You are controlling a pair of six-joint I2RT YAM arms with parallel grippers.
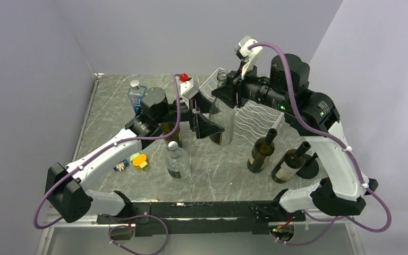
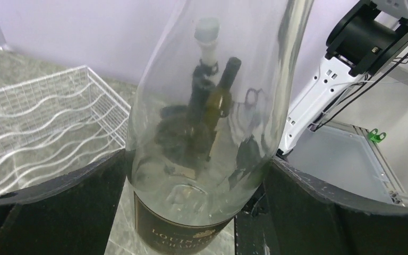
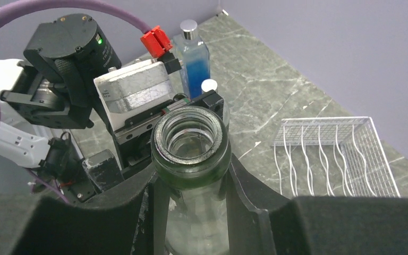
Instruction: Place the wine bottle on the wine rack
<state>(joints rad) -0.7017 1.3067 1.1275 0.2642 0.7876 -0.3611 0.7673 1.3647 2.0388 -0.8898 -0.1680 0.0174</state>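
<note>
Clear glass wine bottle with dark label (image 1: 221, 119) is held upright just beside the left edge of the white wire wine rack (image 1: 255, 119), not yet on it. Left hand (image 2: 199, 212) is open around the bottle's lower body. Right hand (image 3: 191, 212) is closed on the neck just under the open mouth. The base hangs clear of the grey marbled tabletop (image 1: 111, 111). Judged: left hand's grasp not yet secured. Left to do: close the left hand, tilt the bottle, carry it over, lay it in a groove, release.

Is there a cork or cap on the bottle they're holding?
No, the wine bottle has an open mouth, no cork or cap in it.
</note>
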